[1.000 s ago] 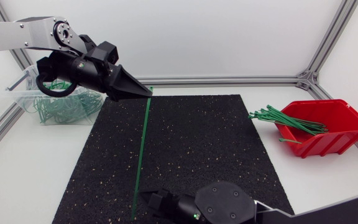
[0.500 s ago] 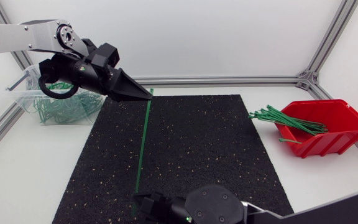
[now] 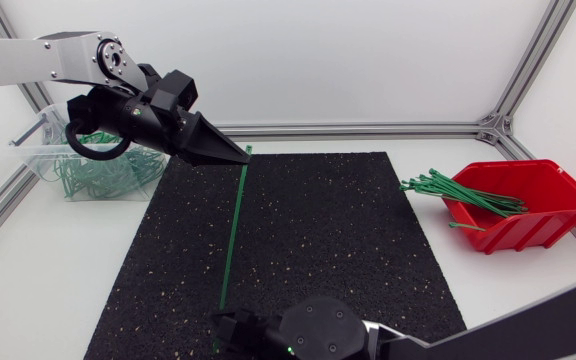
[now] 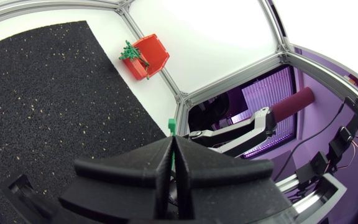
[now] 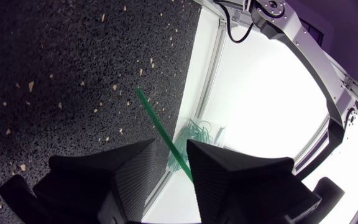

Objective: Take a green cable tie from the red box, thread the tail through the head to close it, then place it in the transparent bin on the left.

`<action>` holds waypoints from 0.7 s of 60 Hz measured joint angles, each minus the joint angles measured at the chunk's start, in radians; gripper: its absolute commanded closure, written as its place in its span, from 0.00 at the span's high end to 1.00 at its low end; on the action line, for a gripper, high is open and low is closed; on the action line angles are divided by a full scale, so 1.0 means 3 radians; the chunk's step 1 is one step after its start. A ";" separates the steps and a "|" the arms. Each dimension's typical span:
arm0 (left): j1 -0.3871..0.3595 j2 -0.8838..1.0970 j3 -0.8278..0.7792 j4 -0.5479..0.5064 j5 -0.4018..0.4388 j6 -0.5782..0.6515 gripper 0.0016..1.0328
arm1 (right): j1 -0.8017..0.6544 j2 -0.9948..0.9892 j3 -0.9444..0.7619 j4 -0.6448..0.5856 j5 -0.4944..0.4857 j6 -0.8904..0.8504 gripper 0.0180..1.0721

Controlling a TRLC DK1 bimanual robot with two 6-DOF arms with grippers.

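Head view, upper left: my matte black left gripper (image 3: 240,157) clamps the top end of a thin straight green plastic cable tie (image 3: 233,235), stretched down-frame over the speckled black mat (image 3: 318,230) to my matte black right gripper (image 3: 223,328), its fingers parted around it.

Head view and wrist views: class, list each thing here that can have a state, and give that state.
green cable tie: straight, not threaded.
left gripper: shut on the green cable tie near its head.
right gripper: open, the tie runs between its fingers.
red box: holds loose ties, several sticking out over its rim.
transparent bin: holds looped ties.
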 measured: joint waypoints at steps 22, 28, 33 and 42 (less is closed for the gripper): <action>0.0000 0.0000 0.0000 0.0000 0.0000 0.0037 0.03 | 0.0075 0.0027 0.0010 0.0000 0.0102 0.0001 0.23; 0.0000 0.0000 0.0000 0.0000 0.0000 0.0037 0.03 | 0.0122 0.0027 0.0009 -0.0001 0.0116 0.0001 0.23; 0.0000 0.0000 0.0000 0.0000 0.0000 0.0037 0.03 | 0.0163 0.0027 0.0009 -0.0001 0.0137 0.0003 0.23; 0.0000 0.0000 0.0000 0.0000 0.0000 0.0037 0.03 | 0.0206 0.0027 0.0003 -0.0001 0.0158 0.0019 0.22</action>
